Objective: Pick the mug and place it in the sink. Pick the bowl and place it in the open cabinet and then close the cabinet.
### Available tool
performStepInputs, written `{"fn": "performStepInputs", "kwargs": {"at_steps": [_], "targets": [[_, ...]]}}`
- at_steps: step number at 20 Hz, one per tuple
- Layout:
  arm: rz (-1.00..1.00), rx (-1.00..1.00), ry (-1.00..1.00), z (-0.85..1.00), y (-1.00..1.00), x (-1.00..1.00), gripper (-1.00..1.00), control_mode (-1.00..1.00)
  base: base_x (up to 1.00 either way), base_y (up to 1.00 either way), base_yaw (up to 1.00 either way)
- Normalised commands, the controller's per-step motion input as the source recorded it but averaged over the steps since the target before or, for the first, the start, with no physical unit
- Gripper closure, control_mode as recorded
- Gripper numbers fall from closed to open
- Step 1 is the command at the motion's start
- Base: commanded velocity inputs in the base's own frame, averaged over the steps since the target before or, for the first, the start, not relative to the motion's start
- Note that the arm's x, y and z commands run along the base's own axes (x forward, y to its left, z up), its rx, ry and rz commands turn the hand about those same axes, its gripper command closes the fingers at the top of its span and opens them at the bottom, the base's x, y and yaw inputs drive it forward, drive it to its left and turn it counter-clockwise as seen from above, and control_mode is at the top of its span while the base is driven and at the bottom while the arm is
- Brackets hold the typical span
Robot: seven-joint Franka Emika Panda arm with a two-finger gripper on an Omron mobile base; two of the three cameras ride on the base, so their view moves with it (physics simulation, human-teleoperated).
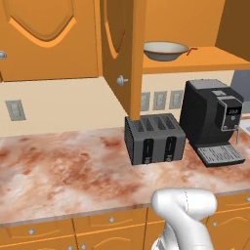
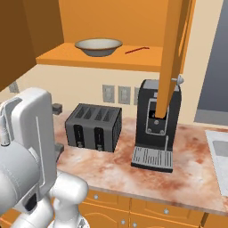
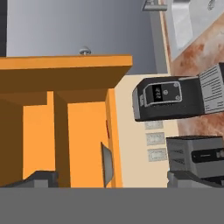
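1. Bowl [image 1: 165, 50] resting on the shelf inside the open cabinet [image 1: 195, 61], near the shelf's front edge.
2. Cabinet door [image 1: 122, 53] swung wide, knob facing out.
3. Toaster [image 1: 154, 138] and coffee machine [image 1: 213, 120] side by side on the tabletop [image 1: 63, 171], below the shelf.
4. Claw [image 3: 113, 178] spread apart, nothing between the fingertips [image 3: 41, 178], rolled sideways, pointing at the cabinet.
5. Sink [image 2: 218, 153] at the tabletop's right end.
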Motion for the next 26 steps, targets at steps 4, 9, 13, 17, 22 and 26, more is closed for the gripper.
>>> {"fn": "performStepInputs", "kwargs": {"at_steps": [4, 9, 13, 17, 22, 26], "targets": [[0.00, 0.00, -0.09, 0.00, -0.13, -0.28, -1.00, -1.00, 0.00, 0.00, 0.00], [0.00, 0.00, -0.04, 0.00, -0.36, 0.01, -1.00, -1.00, 0.00, 0.00, 0.00], [0.00, 0.02, -0.01, 0.00, -0.59, 0.16, -1.00, -1.00, 0.00, 0.00, 0.00], [0.00, 0.01, -0.07, 0.01, -0.67, -0.03, -1.00, -1.00, 0.00, 0.00, 0.00], [0.00, 0.00, -0.14, 0.04, -0.60, -0.28, -1.00, -1.00, 0.00, 0.00, 0.00], [0.00, 0.01, -0.10, 0.18, -0.64, -0.12, -1.00, -1.00, 0.00, 0.00, 0.00]]}}
